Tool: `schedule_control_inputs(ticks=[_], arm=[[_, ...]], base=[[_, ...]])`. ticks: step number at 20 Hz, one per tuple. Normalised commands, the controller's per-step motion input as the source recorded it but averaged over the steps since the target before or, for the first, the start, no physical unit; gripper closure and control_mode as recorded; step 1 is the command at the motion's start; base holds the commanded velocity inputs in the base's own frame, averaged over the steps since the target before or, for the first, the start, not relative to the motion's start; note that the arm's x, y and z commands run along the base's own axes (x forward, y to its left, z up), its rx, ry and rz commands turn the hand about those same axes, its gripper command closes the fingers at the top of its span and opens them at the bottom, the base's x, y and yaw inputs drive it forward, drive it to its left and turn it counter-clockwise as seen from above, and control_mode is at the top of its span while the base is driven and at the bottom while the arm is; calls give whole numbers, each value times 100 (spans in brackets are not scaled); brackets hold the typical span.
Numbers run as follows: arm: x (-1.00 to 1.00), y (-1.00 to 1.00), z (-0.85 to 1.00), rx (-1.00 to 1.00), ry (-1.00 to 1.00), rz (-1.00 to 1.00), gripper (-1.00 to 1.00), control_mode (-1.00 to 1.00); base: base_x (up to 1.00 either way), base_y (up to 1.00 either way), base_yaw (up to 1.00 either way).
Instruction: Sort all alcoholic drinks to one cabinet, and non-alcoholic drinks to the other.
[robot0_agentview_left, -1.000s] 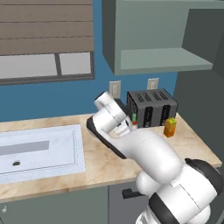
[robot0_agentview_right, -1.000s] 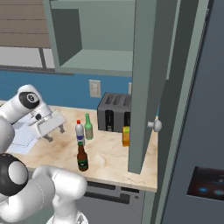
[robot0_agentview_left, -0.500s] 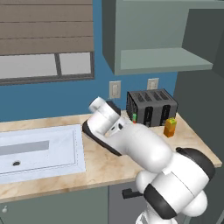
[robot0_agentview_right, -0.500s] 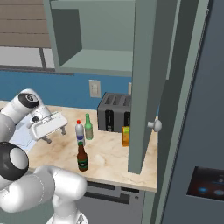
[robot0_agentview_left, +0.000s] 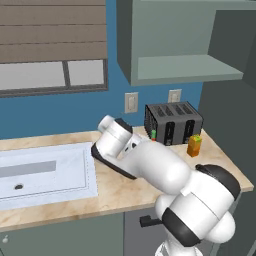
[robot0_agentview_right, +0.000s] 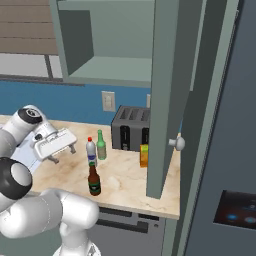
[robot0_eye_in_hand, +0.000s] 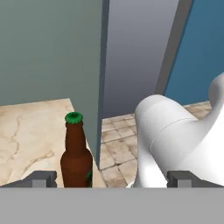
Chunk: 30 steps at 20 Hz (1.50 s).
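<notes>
My gripper (robot0_agentview_right: 64, 153) hangs open and empty over the left part of the counter, apart from the drinks. The dark brown bottle (robot0_agentview_right: 93, 181) stands near the counter's front edge; in the hand view this bottle (robot0_eye_in_hand: 76, 153), green-capped, rises just inside the left fingertip (robot0_eye_in_hand: 42, 178), some way beyond it. Behind it stand the white red-capped bottle (robot0_agentview_right: 90, 151) and the green bottle (robot0_agentview_right: 101, 146) side by side. The orange carton (robot0_agentview_right: 144, 155) sits by the toaster, and it also shows as the carton (robot0_agentview_left: 194, 146) at the counter's right end.
A black toaster (robot0_agentview_right: 131, 135) stands against the blue wall. The open upper cabinet (robot0_agentview_right: 110, 67) has its door (robot0_agentview_right: 167, 95) swung out over the counter's right end. A sink (robot0_agentview_left: 40, 172) lies to the left. A dark fridge panel (robot0_agentview_right: 225, 150) stands on the right.
The arm has sunk and swung a little to the left, and the hand has turned slightly. Its jaws stay open. None of the bottles or the carton has moved.
</notes>
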Motion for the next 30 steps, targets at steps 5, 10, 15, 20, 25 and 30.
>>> schedule_control_inputs(ticks=[5,10,15,20,25,30], arm=[[-9,-12,-4,-1,0,0,-100,-100],[-11,-15,-4,0,0,0,-100,-100],[-3,-14,-1,0,0,2,-100,-100],[0,-5,-1,0,0,5,-100,-100],[0,0,-9,0,0,4,-100,-100],[0,0,-9,0,0,1,-100,-100]], base=[[0,0,0],[0,0,0],[0,0,0],[0,0,0],[0,0,0],[0,0,0]])
